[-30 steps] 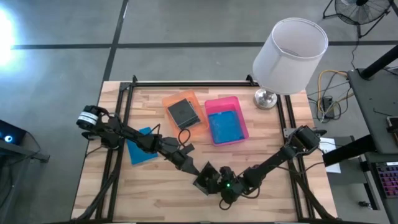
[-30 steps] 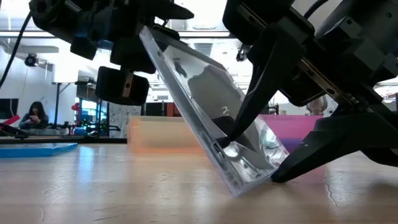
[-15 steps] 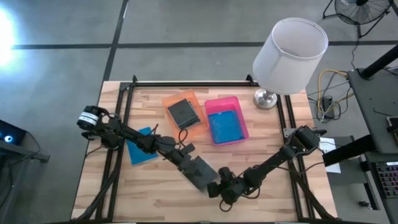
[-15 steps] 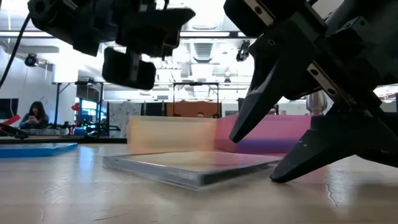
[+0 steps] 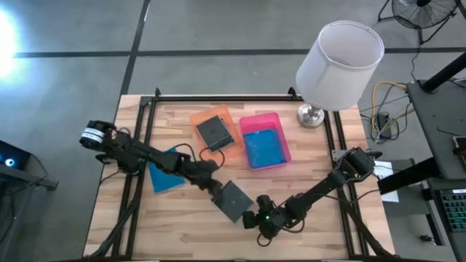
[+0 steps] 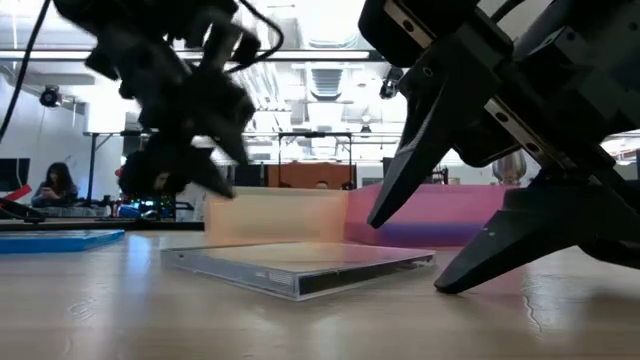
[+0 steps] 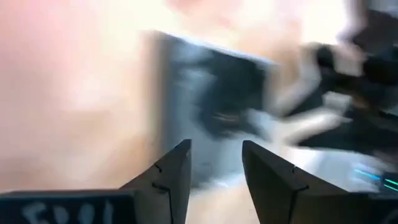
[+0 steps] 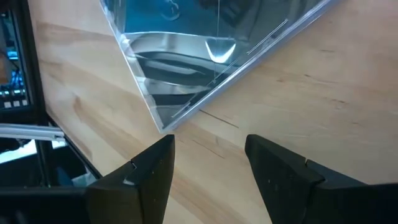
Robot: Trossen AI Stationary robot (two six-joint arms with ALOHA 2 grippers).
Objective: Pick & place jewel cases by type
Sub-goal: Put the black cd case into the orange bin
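Note:
A dark grey, clear jewel case [image 5: 233,200] lies flat on its broad face on the wooden table [image 5: 175,233], also seen in the low view [image 6: 300,268]. My left gripper [image 5: 212,186] hovers open just off the case's left corner, the case blurred in the gripper's own wrist view [image 7: 214,149]. My right gripper [image 5: 255,216] stands open at the case's near corner [image 8: 163,129], which points between its fingers [image 8: 155,162] short of them. A blue jewel case [image 5: 166,173] lies flat at the left. Another dark case [image 5: 215,131] lies in the orange tray, and a blue one [image 5: 263,148] in the pink tray.
The orange tray [image 5: 201,115] and pink tray [image 5: 261,118] stand side by side at the table's far middle. A lamp with a white shade [image 5: 339,64] stands at the far right corner. Bare wood lies along the near edge. A person [image 6: 55,185] sits far off in the room.
The dark case, which stood tilted on one edge between both grippers, has fallen flat onto the table. My left gripper has come off its upper edge, drawn back toward the table's left and tipped less steeply. My right gripper has stayed in place.

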